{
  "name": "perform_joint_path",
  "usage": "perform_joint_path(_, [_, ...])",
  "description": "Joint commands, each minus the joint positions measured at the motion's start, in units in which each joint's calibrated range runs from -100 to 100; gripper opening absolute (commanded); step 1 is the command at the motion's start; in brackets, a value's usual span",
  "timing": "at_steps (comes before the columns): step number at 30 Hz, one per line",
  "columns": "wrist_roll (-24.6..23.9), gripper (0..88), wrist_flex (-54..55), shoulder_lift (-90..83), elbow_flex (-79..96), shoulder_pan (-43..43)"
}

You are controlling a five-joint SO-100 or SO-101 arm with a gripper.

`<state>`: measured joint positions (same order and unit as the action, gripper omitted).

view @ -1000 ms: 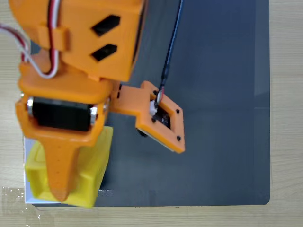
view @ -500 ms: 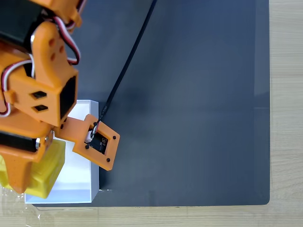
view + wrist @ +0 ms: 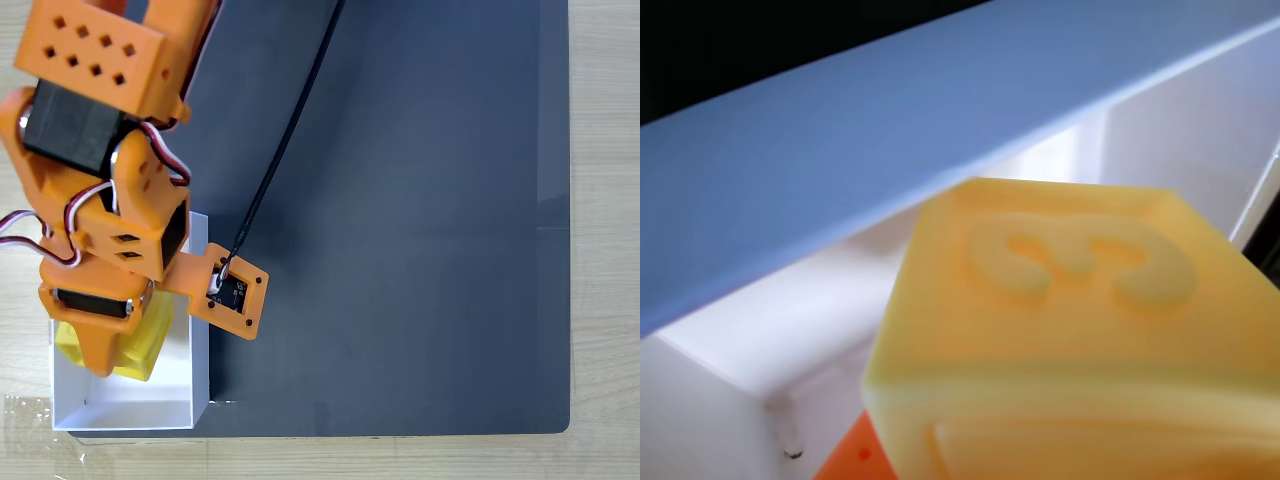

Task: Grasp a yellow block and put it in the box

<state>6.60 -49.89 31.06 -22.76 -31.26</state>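
Yellow block (image 3: 1060,330) close against the wrist lens, a raised "3" on its facing side, an orange finger tip (image 3: 850,460) peeking out under its lower left corner. Just behind it, white walls and an inner corner of the box (image 3: 730,400), with the near wall's top edge running as a blurred pale band across the upper picture.

From the fixed view above: same block (image 3: 140,345) inside the box (image 3: 200,330), near its left wall around the middle of its length, mostly covered from above by the orange gripper (image 3: 100,350), clamped on the block. White floor bare toward the box's lower end. Orange arm with black servos and red-and-white wires blocking the box's top end. Orange camera bracket (image 3: 232,292) jutting right past the box wall, over the dark grey mat (image 3: 430,220). Black cable (image 3: 285,130) rising from the bracket to the upper edge. Pale wooden table (image 3: 605,240) round the mat, clear tape (image 3: 30,415) at the lower left corner.
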Motion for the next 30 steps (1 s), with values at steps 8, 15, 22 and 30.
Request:
perform_joint_path(8, [3.52,23.4,0.85,-1.06,-2.97,0.79])
perform_joint_path(15, [4.31,35.3,-0.02,-1.31,-2.61,1.05])
perform_joint_path(22, [5.31,43.8,-0.02,-1.57,-2.97,1.05])
perform_joint_path(30, [4.78,43.6,0.07,-4.36,-3.51,0.96])
